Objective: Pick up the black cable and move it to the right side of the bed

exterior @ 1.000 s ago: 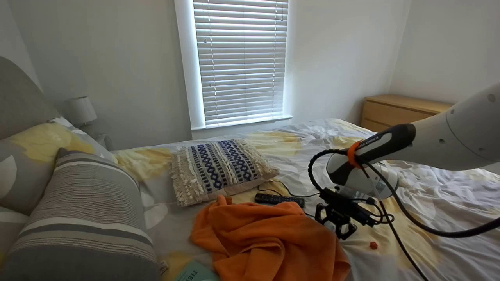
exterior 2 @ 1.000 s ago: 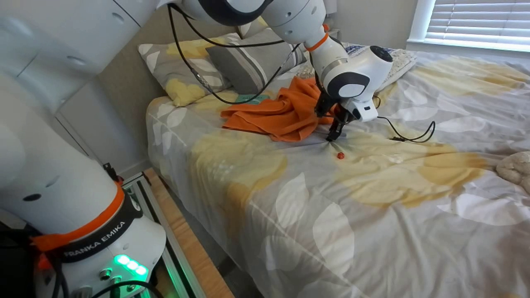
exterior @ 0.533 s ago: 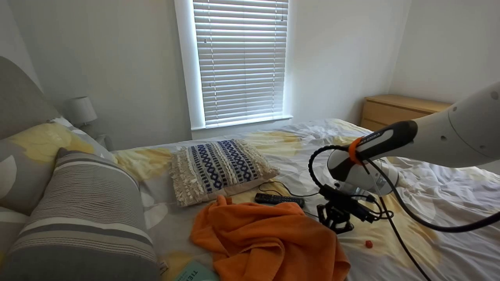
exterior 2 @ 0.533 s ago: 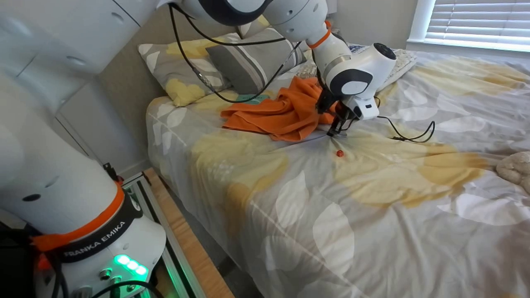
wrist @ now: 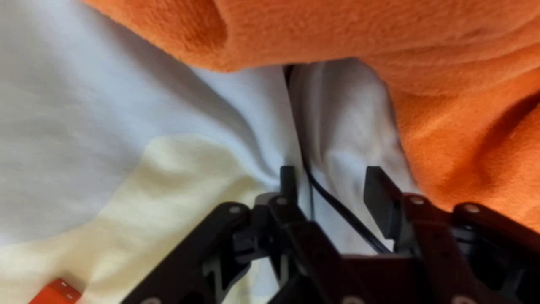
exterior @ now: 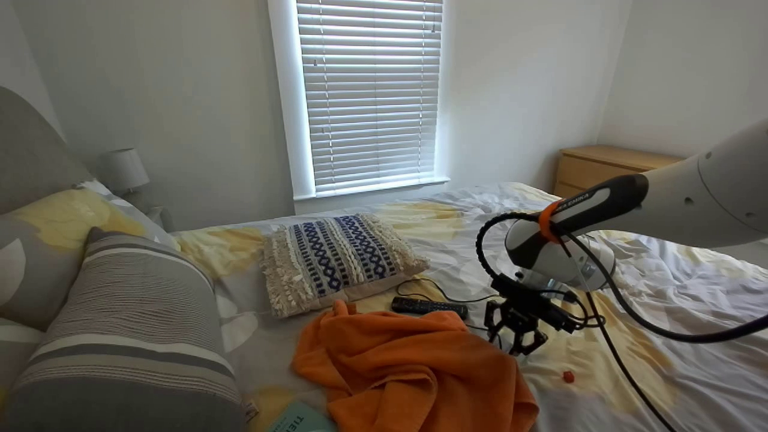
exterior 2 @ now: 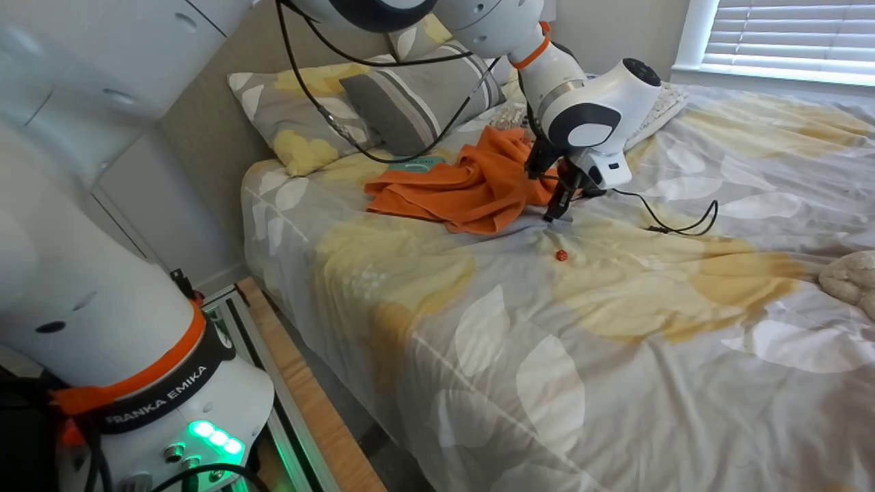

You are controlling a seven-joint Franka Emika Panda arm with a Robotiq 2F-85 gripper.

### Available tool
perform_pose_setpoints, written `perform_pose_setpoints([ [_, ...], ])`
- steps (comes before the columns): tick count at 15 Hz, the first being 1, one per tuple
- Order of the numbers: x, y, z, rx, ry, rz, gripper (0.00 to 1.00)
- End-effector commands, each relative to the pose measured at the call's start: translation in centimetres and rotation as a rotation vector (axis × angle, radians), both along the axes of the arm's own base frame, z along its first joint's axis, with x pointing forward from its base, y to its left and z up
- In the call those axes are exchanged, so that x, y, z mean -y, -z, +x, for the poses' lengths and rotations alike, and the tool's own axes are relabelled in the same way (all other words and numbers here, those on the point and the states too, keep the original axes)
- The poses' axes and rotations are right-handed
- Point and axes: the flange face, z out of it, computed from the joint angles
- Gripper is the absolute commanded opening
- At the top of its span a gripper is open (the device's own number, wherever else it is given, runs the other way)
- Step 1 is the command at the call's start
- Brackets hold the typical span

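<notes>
Orange cloth [wrist: 468, 97] is what I steer by. From under its edge the black cable [wrist: 344, 212] comes out and runs over the pale sheet [wrist: 84, 139], and in the wrist view it crosses the space between my fingers [wrist: 289, 181]. My gripper [wrist: 331, 181] is beside the cloth, fingers spread, holding nothing; whether their tips touch the sheet I cannot tell.

That spread is the news. Half a second ago the fingers looked closer together and the sheet puckered sharply up to them, just beside the cloth. Now the pucker has slackened, I sit slightly higher, and the small red block [exterior 2: 561, 255], apart from the cloth on my gripper's side, has shifted a touch with the sheet. I take it that I had pinched the sheet, perhaps with the cable in it, and let go.

So, as I judge it, the pick is yet to be made. The cable lies on the bed [exterior 2: 478, 307]: one stretch beside the cloth below me, and in an exterior view a loose loop well apart from the cloth, past my gripper. My next close should be shallower, catching cable and not sheet. A length hidden under the cloth could drag it along once I pull toward the bed's right side.
</notes>
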Motion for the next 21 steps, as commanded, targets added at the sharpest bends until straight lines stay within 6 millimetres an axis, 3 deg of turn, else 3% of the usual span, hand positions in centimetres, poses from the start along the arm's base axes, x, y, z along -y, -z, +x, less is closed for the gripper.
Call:
perform_pose_setpoints([
  [1, -0.2, -2.2, -0.1, 0.033, 0.024, 0.052, 0.80],
  [2, -0.5, -2.6, 0.1, 0.045, 0.027, 0.061, 0.79],
  [7, -1.3, -2.6, 0.5, 0.063, 0.019, 0.059, 0.34],
  [10, -1.5, -2.0, 0.2, 0.048, 0.006, 0.049, 0.24],
  [16, -1.3, -1.8, -0.5, 0.010, -0.026, 0.027, 0.30],
  [21, -0.4, -1.5, -0.7, 0.021, -0.061, -0.010, 0.41],
])
